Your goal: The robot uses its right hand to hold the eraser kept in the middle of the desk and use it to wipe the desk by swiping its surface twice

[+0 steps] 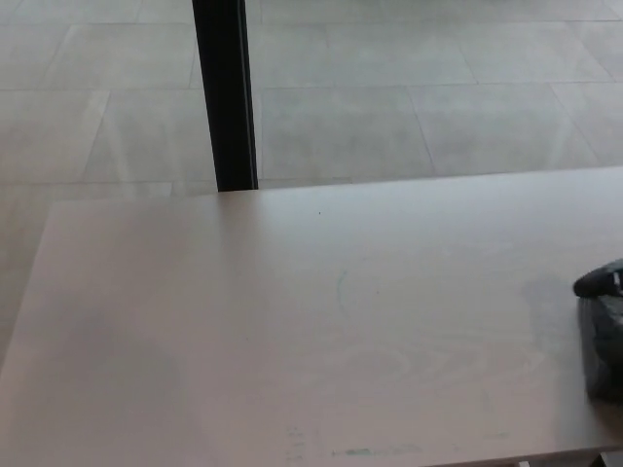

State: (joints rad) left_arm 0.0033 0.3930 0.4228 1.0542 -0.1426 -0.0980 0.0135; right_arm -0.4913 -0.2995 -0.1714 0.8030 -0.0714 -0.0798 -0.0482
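Note:
At the picture's far right edge, my right hand [602,280] shows only as black fingers, with the rest cut off by the frame. Its fingers lie over the top of the dark eraser [604,350], a blurred grey-black block resting flat on the pale desk [292,321]. The hand looks shut on the eraser. My left hand does not show.
A faint green curved mark [341,290] sits mid-desk, and a short green smear [355,451] lies near the front edge. A black post [224,92] rises behind the desk's far edge. Grey floor tiles lie beyond.

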